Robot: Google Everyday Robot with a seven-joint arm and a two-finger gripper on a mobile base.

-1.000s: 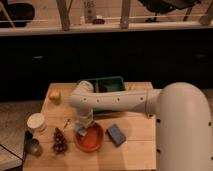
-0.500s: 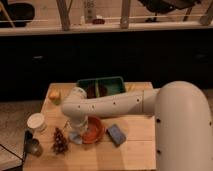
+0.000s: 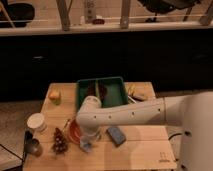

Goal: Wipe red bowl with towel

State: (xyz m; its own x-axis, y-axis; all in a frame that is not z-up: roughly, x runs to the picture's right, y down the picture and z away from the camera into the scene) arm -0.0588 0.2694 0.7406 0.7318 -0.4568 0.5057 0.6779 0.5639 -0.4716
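Note:
The red bowl [image 3: 73, 131] sits near the table's front left, and only its left rim shows past my arm. My white arm reaches in from the right and bends down over the bowl. My gripper [image 3: 86, 141] points down at the bowl's near right edge. A small pale blue-white towel [image 3: 86, 146] is held in the gripper, above the table beside the bowl's rim.
A dark blue block [image 3: 116, 135] lies just right of the gripper. A green tray [image 3: 101, 91] stands behind the arm. A white cup [image 3: 36, 121], a pine cone [image 3: 60, 142] and a metal cup [image 3: 32, 146] are at the left, a yellow object [image 3: 55, 96] at back left.
My arm has moved toward the table's front, so it now covers most of the bowl. The gripper has moved to the bowl's near edge.

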